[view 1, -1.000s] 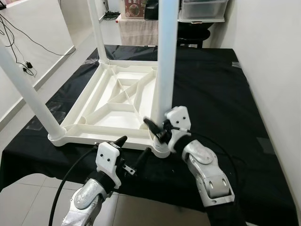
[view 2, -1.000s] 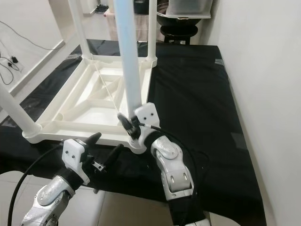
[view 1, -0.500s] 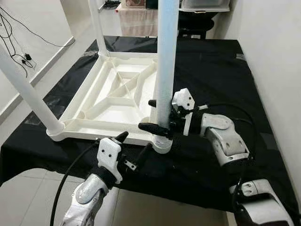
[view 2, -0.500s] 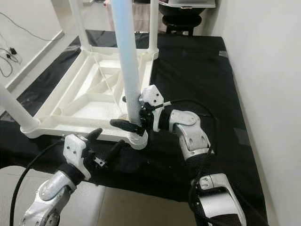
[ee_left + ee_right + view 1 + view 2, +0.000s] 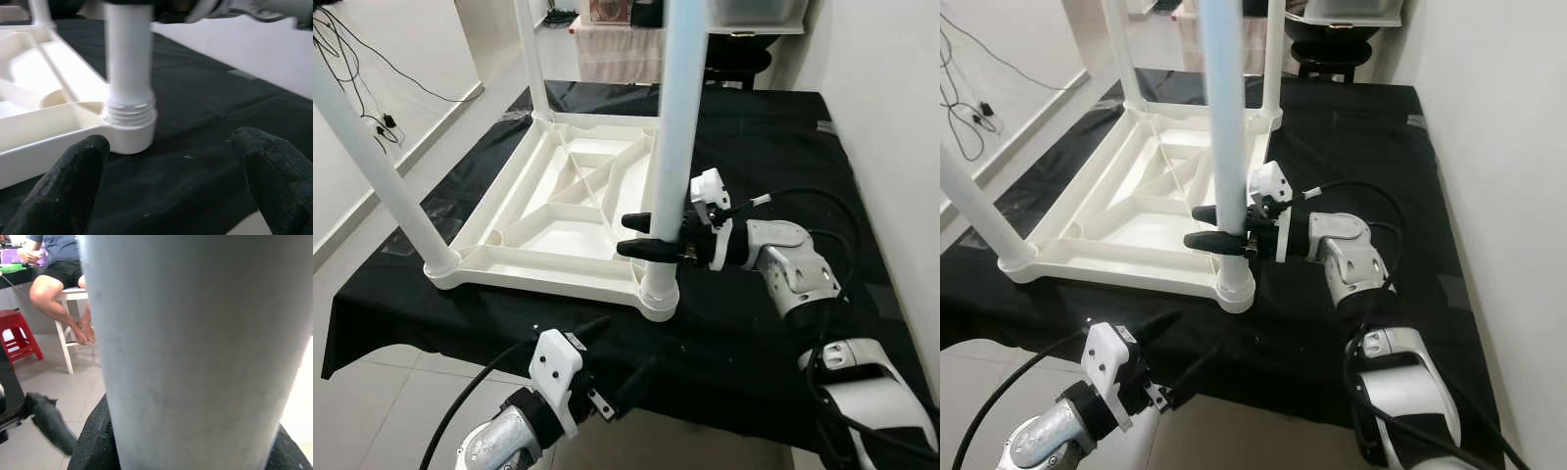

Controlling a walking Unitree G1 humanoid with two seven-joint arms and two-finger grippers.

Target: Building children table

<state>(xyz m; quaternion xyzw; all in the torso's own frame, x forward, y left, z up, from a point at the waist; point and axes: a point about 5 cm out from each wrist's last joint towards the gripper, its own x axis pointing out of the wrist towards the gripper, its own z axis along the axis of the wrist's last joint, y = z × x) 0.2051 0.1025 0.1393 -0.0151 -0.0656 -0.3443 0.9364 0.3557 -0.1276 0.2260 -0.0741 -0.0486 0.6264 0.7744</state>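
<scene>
A white children's table (image 5: 505,264) lies upside down on a black cloth, its legs pointing up. The near right leg (image 5: 677,117) stands in its corner socket (image 5: 658,294). My right gripper (image 5: 625,234) reaches in from the right and is shut on this leg a little above the socket, one black finger (image 5: 641,250) in front and one behind. In the right wrist view the leg (image 5: 195,347) sits between the fingers. My left gripper (image 5: 615,354) hangs open above the cloth near its front edge, short of the socket (image 5: 128,128), holding nothing.
The black cloth (image 5: 764,147) covers the work table up to a white wall on the right. Three more legs (image 5: 382,176) (image 5: 533,59) stand at other corners. Cables (image 5: 372,69) lie on the floor at the left. A person sits on a stool (image 5: 63,289) by a red stool (image 5: 19,333).
My right arm has swung out to the right and its gripper has risen from the socket to clamp the leg higher up. My left gripper has drawn back at the same height. The camera shifted.
</scene>
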